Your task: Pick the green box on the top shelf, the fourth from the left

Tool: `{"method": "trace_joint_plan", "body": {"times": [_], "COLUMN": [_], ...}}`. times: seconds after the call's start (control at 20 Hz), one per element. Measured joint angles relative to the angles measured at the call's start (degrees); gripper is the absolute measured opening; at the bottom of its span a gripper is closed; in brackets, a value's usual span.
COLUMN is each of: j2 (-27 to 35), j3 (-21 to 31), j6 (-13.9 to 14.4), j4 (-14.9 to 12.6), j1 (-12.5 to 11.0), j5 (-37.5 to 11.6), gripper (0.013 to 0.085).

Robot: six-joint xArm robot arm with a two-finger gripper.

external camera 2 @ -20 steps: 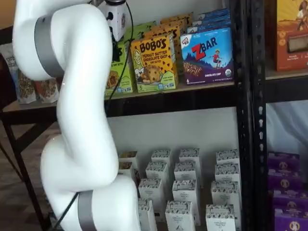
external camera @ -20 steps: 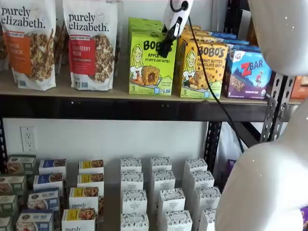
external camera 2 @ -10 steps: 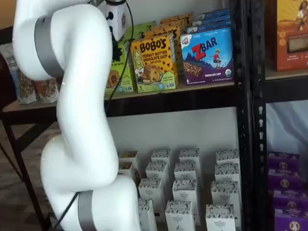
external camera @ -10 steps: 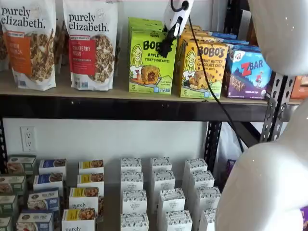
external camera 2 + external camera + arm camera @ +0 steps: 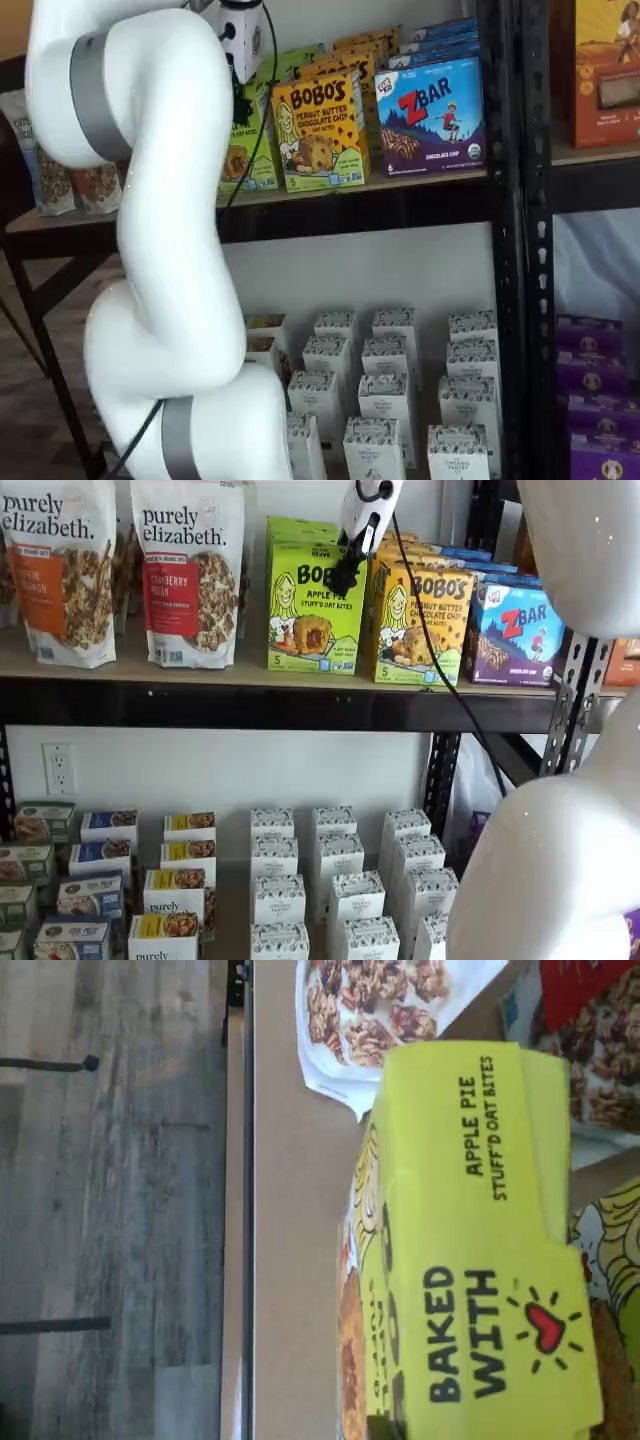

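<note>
The green box point(image 5: 310, 620) stands at the front of the top shelf point(image 5: 200, 675), with more of its kind behind it. In a shelf view my gripper point(image 5: 346, 578) hangs from above, its black fingers closed on the upper right part of this box. The box's lower edge sits slightly above the board. In the wrist view the green box point(image 5: 480, 1260) fills much of the picture, its top flap reading "Apple Pie Stuff'd Oat Bites", over the tan shelf board point(image 5: 300, 1260). A strip of the green box point(image 5: 245, 150) shows beside the white arm.
A yellow-orange Bobo's box point(image 5: 420, 625) stands tight against the green box's right side, then a blue ZBar box point(image 5: 515, 635). Granola bags point(image 5: 190, 570) stand to its left. A black cable point(image 5: 430, 640) trails from the gripper. Small boxes point(image 5: 330, 880) fill the lower level.
The green box has shifted slightly upward off the shelf board together with the fingers. The neighbouring boxes have not moved.
</note>
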Motion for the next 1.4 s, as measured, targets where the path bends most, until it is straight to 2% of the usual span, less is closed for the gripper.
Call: {"method": "trace_joint_plan", "body": {"times": [0.05, 0.15, 0.4, 1.4], "j2": [-0.11, -0.12, 0.33, 1.26], "j3": [0.14, 0.09, -0.73, -6.51], "j6": [0.00, 0.03, 0.30, 1.01], "j4": [0.01, -0.04, -0.62, 1.89], "j1": [0.01, 0.04, 0.26, -0.74], "j5": [-0.21, -0.13, 1.13, 11.84], "gripper": [0.0250, 0.0170, 0.0170, 0.0170]}}
